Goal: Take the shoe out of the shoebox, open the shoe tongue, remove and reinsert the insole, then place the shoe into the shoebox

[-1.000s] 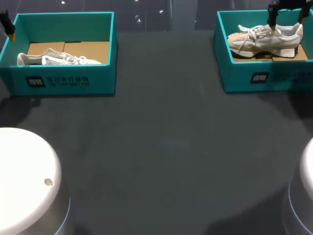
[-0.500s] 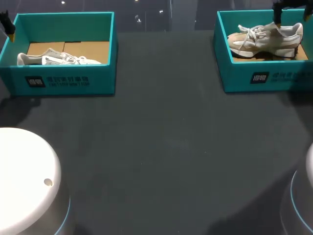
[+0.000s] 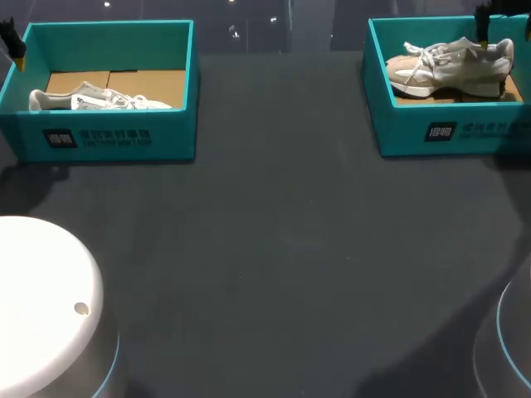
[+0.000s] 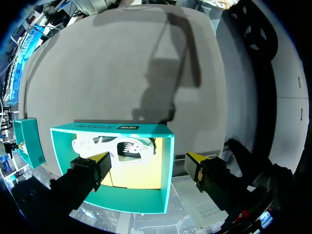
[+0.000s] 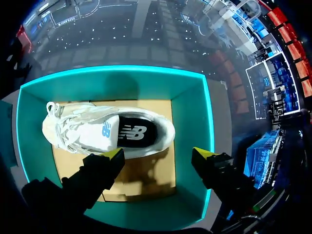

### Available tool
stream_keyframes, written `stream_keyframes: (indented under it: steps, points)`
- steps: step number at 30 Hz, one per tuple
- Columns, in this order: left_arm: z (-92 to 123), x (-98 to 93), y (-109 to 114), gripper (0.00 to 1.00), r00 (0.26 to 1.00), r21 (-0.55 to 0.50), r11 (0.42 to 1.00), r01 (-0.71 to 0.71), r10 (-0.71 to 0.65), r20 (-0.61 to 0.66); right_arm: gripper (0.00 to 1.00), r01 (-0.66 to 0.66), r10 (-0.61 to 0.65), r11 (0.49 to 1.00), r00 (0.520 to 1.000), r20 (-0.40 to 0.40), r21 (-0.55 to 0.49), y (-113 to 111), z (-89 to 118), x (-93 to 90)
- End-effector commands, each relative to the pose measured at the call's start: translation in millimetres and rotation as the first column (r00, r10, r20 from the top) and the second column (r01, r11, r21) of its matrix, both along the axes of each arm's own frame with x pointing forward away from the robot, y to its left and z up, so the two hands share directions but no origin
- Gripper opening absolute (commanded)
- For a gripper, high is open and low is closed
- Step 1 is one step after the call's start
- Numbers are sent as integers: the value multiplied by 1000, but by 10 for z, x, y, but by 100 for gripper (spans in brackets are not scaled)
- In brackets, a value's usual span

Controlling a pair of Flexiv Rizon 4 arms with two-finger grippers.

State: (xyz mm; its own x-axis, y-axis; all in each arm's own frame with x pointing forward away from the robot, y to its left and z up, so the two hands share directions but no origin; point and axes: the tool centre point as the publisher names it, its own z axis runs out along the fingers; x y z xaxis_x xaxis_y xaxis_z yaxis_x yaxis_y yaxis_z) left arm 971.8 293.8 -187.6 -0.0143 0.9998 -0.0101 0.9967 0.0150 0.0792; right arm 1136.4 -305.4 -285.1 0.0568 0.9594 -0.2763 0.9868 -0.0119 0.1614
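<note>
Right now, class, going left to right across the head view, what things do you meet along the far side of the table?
In order: left shoebox with a white shoe lying in it → bare dark table → right shoebox with a pale shoe in it.

L claw (image 4: 148,160) & R claw (image 5: 157,153) spread wide, apparently pointing down.

Table (image 3: 282,249): one, dark grey top, matte, plain. Soft shadows (image 3: 415,356) pooled along its near edge. Ahead of the left gripper (image 4: 147,158) the same top shows paler grey under the light, crossed by a long narrow shadow (image 4: 156,97).
</note>
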Motion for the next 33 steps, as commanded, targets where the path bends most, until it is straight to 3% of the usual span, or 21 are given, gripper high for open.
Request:
stream_keyframes:
  steps: [1,13,17,27,33]
  points:
    - [3,-5,2,100,1000,2,1000,1,-1,1,85,6,-5,1000,1000,-11,7,-48,-79,76]
    - [3,-5,2,100,1000,2,1000,1,-1,1,71,17,-16,1000,999,-36,17,-122,-231,175]
    - [3,-5,2,100,1000,2,1000,1,-1,1,76,24,-23,999,999,-45,21,-175,-276,195]
    - [3,-5,2,100,1000,2,1000,1,-1,1,71,33,-30,999,997,-72,35,-285,-386,278]
    - [3,-5,2,100,1000,2,1000,1,-1,1,73,36,-32,998,996,-87,44,-315,-444,314]
